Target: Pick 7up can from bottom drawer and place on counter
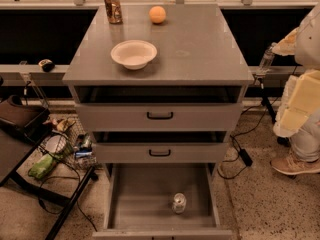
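The 7up can (179,202) stands upright in the open bottom drawer (142,194), right of centre and near its front wall. The two shallower drawers above, with black handles (160,115), are slightly pulled out. The counter (200,44) is the grey top of the cabinet. On it are a white bowl (133,53), a brown-gold can (113,6) and an orange ball (157,14). The right gripper is in view at the right edge.
A person in pale clothes (300,109) stands at the right, shoe (295,164) on the floor. A plastic bottle (266,59) sits on the ledge behind. A black table (15,139) and floor clutter with cables (60,149) lie at the left.
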Robot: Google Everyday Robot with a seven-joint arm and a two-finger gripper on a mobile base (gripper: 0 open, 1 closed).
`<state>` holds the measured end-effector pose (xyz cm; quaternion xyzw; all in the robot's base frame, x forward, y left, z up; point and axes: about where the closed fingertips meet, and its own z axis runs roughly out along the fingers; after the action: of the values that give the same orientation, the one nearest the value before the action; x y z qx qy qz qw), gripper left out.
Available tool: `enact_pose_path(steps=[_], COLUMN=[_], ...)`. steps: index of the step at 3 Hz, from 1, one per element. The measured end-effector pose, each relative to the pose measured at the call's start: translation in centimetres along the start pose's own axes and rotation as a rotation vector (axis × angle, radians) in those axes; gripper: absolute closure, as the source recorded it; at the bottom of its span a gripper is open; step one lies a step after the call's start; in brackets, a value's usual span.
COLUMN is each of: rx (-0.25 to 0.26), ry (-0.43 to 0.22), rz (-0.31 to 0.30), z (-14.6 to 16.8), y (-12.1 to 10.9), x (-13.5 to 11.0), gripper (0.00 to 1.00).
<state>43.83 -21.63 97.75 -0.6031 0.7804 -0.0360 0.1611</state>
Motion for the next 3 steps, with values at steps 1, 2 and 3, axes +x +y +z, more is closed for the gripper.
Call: enact_pose_path(steps=[1, 2, 3], rx=[0.000, -0.002, -0.004], ry=[0.000, -0.023, -0.072], rz=[0.000, 0.018, 0.084], z=[0.0, 1.1, 4.3], y=[0.0, 0.5, 2.8], x=[0.0, 0.0, -0.1], gripper=[0.00, 0.00, 0.00])
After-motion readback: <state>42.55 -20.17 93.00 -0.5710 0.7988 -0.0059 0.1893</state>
